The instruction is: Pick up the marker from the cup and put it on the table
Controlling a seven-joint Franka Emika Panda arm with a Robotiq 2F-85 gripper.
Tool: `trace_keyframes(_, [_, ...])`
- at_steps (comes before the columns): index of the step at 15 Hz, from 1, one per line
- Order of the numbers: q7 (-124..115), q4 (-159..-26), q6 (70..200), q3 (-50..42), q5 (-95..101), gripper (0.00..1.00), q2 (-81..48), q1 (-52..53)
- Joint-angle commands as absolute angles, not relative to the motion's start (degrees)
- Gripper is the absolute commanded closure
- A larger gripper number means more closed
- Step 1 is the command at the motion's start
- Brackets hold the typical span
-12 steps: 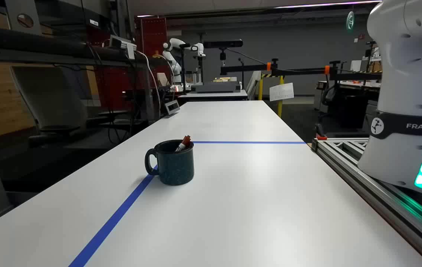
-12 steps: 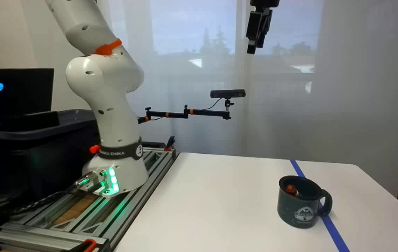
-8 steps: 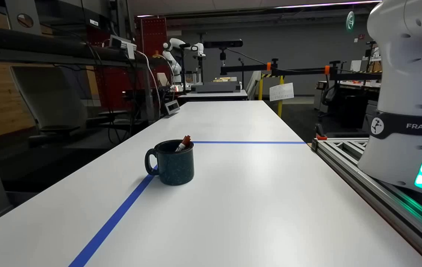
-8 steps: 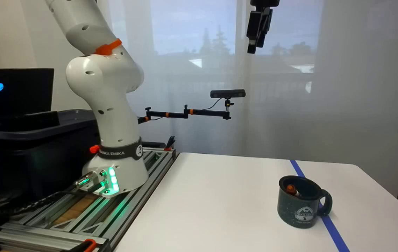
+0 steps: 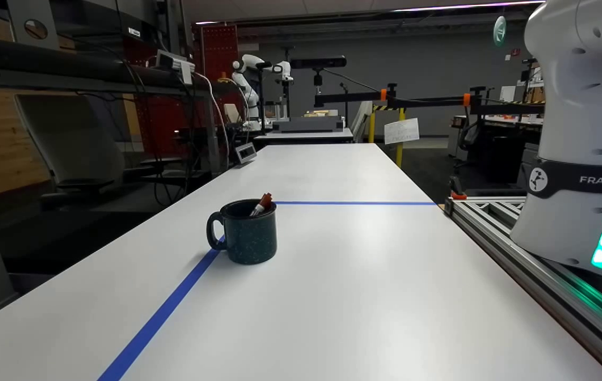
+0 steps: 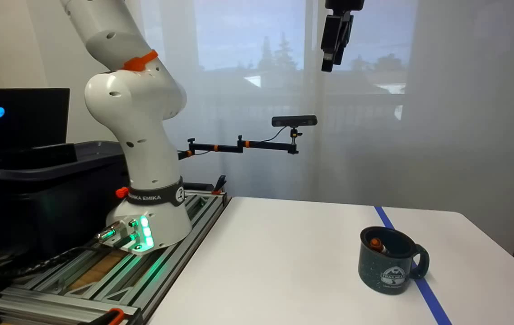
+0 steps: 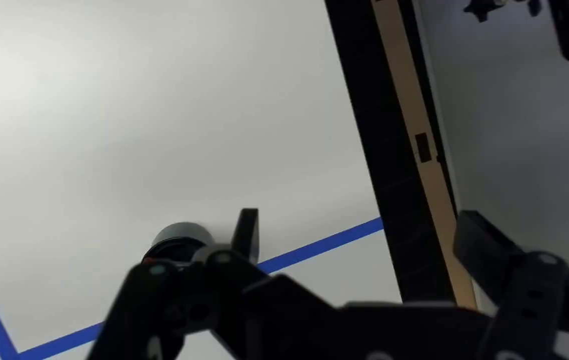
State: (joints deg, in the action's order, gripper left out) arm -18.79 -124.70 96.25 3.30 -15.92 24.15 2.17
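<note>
Wrist view: fingers (image 7: 482, 244) wide apart, well clear of the cup (image 7: 179, 239)

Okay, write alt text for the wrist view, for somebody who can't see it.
An open, empty gripper spans the picture's bottom above a white table, partly hiding the cup; a speck of the red marker shows inside. Blue tape lines meet at lower left.

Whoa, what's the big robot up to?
A white robot arm has a job: take the red marker out of the dark mug and put it on the table. It hasn't done that yet. The marker is leaning inside the mug, with its red end poking up above the rim. The robot's gripper is open and holds nothing, high above the table. The mug stands upright, with blue tape near its handle.
</note>
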Motion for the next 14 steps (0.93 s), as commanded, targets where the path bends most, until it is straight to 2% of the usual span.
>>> trace_keyframes(1, [-8.8, -123.1, 92.5, 1.5, -7.3, 0.00, 21.0, 0.2])
trace_keyframes(7, [9.6, -122.0, 94.5, -2.3, 4.8, 0.00, 13.1, -1.0])
trace_keyframes(14, [11.9, -125.4, 121.4, 0.0, 17.7, 0.00, 2.9, -0.2])
